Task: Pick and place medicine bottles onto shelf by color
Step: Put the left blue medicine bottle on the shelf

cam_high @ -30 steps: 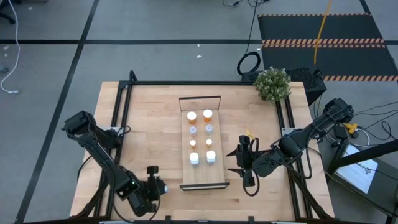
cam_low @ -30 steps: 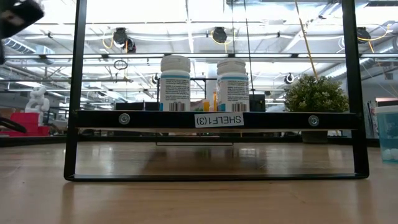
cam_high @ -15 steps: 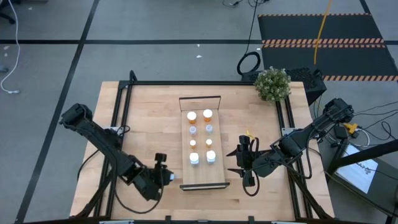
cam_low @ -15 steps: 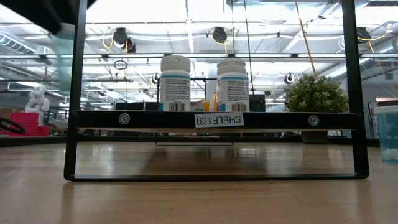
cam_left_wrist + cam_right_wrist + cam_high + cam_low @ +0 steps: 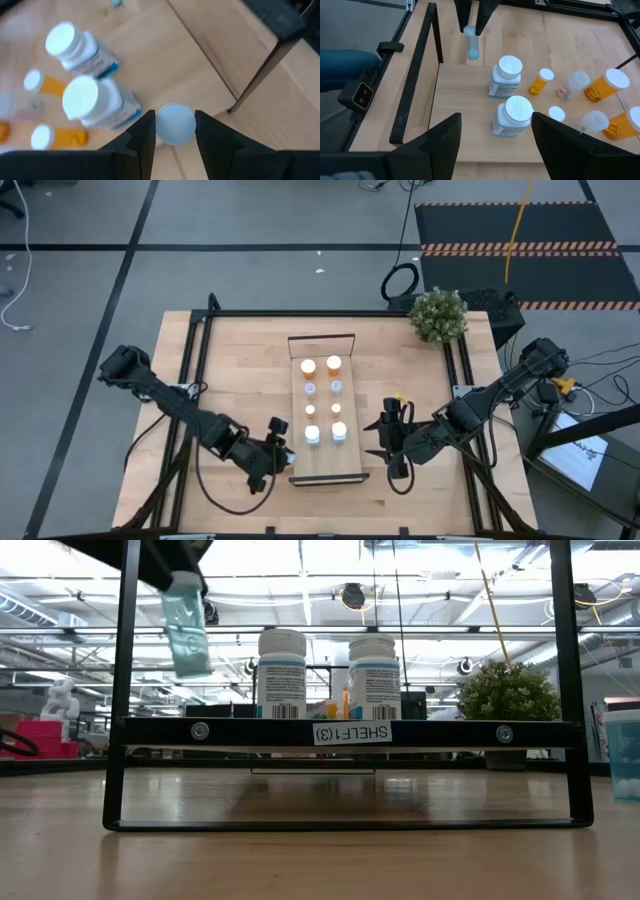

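Note:
The shelf [image 5: 325, 465] is a long light-wood board with dark end rails [image 5: 345, 732] in the middle of the table. On it stand two white bottles [image 5: 313, 434], two small orange ones [image 5: 310, 410], two pale blue ones [image 5: 310, 389] and two larger orange ones [image 5: 309, 366]. My left gripper [image 5: 282, 452] is at the shelf's near left corner, shut on a pale blue bottle [image 5: 187, 625], which also shows in the right wrist view [image 5: 471, 44]. My right gripper [image 5: 384, 442] is open and empty to the right of the shelf. My left gripper pinches the pale blue bottle's white cap [image 5: 175, 124] between its two fingers [image 5: 145, 135], one on each side of the cap. The fingers come from above, pointing down. The bottle hangs nearly upright below them, clear of the table and the shelf board.
A potted plant [image 5: 438, 315] stands at the table's far right corner. Another pale blue bottle [image 5: 625, 755] stands on the table right of the shelf frame. A black frame [image 5: 300, 313] runs round the tabletop. Bare wood lies left of the shelf.
My left gripper has moved from the table's near left toward the right edge, up to the shelf's near left corner, carrying the pale blue bottle. The bottle has come into the low view from the upper left. My right arm has kept still.

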`<state>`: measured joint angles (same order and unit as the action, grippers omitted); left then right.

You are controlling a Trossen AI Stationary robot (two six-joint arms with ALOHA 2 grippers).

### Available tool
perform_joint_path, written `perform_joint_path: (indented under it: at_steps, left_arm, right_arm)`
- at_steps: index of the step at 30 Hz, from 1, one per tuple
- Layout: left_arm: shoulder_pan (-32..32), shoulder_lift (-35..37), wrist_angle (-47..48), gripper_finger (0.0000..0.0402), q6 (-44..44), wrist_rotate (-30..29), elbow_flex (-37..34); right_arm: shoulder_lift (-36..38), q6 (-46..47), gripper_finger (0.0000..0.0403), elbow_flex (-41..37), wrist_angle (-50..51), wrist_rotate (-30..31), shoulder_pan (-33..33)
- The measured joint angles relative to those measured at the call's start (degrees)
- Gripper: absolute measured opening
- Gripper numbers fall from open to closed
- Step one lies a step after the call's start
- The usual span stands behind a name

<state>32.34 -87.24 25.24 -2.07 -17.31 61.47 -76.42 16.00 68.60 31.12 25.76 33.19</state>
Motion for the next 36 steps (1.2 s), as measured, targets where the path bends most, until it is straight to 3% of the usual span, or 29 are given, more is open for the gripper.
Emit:
perform_joint_path:
  at_steps: [12,36]
  left_arm:
    - [-4.3,0.0,-6.2,0.0129,-11.5,8.6,0.0]
    - [-8.8,-0.1,-10.7,0.0129,-28.5,17.6,0.0]
  right_arm:
    - [0.0,-0.2,0.0235,0.0,-0.1,1.5,-0.2]
    - [0.0,-0.2,0.0235,0.0,-0.1,1.7,-0.2]
